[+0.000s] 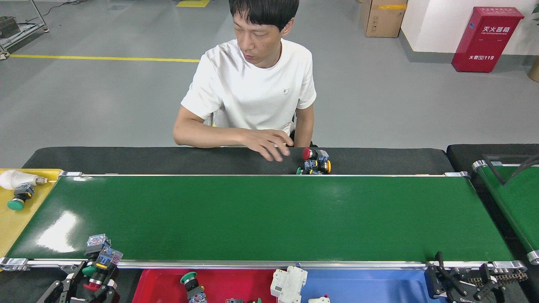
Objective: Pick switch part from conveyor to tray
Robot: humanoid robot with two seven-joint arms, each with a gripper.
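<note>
The conveyor [261, 219] is a glossy dark-green belt with silver rails, bare across its width. At its near left corner my left gripper [89, 287] is shut on a switch part [101, 261]: green and red push buttons with blue and clear contact blocks, held over the near rail. Just to their right lies the red tray [156, 286], holding a green-capped switch part [191, 286]. My right gripper [463, 284] is at the bottom right, below the belt's near rail, open and holding nothing.
A person sits behind the belt, one hand [269, 147] on the black ledge next to a small pile of switch parts [316, 162]. A blue tray [370, 282] with white breakers adjoins the red one. A yellow tray [17, 227] at left holds a bulb and a switch.
</note>
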